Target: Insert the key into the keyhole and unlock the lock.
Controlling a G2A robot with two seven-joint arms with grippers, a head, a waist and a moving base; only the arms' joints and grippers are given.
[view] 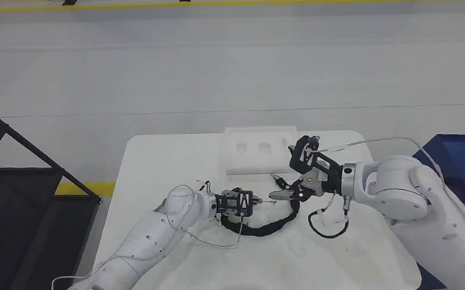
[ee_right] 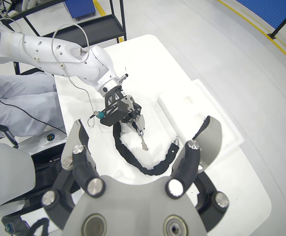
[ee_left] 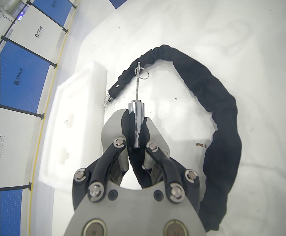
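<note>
My left tool [ee_left: 135, 121] is clamped on the silver lock cylinder [ee_left: 136, 110], one finger on each side of it, with black sleeve cloth bunched between them. The key [ee_left: 137, 82] sits with its blade in the end of the cylinder and points straight out, away from the tool. A small wire ring [ee_left: 144, 73] hangs through the key's head. From the cylinder the chain [ee_left: 220, 125], wrapped in black cloth, runs back beneath the tool, swings round in a wide loop on the white surface [ee_left: 201, 31] and comes forward again. The chain's free end [ee_left: 107, 101], a short metal pin, lies on the surface just beside the edge of the white foam tray [ee_left: 73, 111]. It is apart from the cylinder and off to one side of the key. My right tool [ee_right: 144, 124] hangs above the loop facing the left one, its fingers spread wide with nothing between them, and from the top camera I see it near the key's head but not gripping it
</note>
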